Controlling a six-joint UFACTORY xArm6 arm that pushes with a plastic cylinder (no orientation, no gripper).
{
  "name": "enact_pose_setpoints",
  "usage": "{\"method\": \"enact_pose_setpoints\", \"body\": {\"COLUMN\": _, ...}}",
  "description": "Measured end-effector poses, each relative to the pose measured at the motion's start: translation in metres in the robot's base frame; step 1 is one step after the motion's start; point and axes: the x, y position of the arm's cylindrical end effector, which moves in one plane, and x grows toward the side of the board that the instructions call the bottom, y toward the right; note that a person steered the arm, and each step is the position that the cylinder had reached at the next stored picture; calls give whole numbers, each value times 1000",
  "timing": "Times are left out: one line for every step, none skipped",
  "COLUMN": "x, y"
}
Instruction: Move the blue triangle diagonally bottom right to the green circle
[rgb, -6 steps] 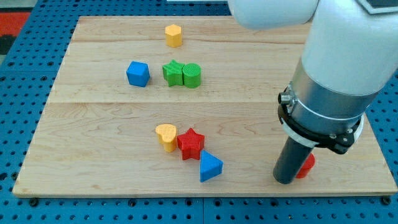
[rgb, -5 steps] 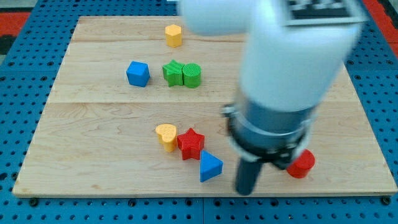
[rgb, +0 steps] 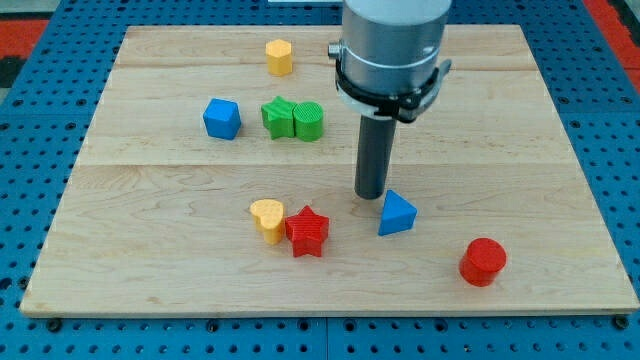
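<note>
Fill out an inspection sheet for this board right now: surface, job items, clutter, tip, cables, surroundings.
Surface: wooden board, flat, on a blue pegboard.
Job items: blue triangle right of centre; green circle toward the view's top left of it, touching a green star.
Clutter: blue cube; yellow block near the top edge; yellow heart touching a red star; red cylinder at bottom right.
Tip: my tip stands just left of the blue triangle's upper edge; contact cannot be told.
Cables: nothing seen.
Surroundings: red patches at the top corners.
</note>
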Motion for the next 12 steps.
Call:
{"method": "enact_pose_setpoints", "body": {"x": -30, "y": -25}}
{"method": "enact_pose_setpoints", "body": {"x": -58, "y": -49}}
{"method": "enact_pose_setpoints", "body": {"x": -80, "y": -76}}
{"method": "enact_pose_setpoints", "body": {"x": -97, "y": -89}}
{"method": "enact_pose_setpoints", "body": {"x": -72, "y": -64}}
{"method": "enact_pose_setpoints", "body": {"x": -68, "y": -31}}
{"method": "enact_pose_setpoints", "body": {"x": -63, "y": -21}}
{"method": "enact_pose_setpoints", "body": {"x": -61, "y": -18}}
{"method": "enact_pose_setpoints", "body": {"x": -25, "y": -1}}
{"method": "enact_pose_setpoints", "body": {"x": -2, "y": 31}}
{"method": "enact_pose_setpoints", "body": {"x": -1, "y": 79}}
{"method": "enact_pose_setpoints", "body": {"x": 43, "y": 81}}
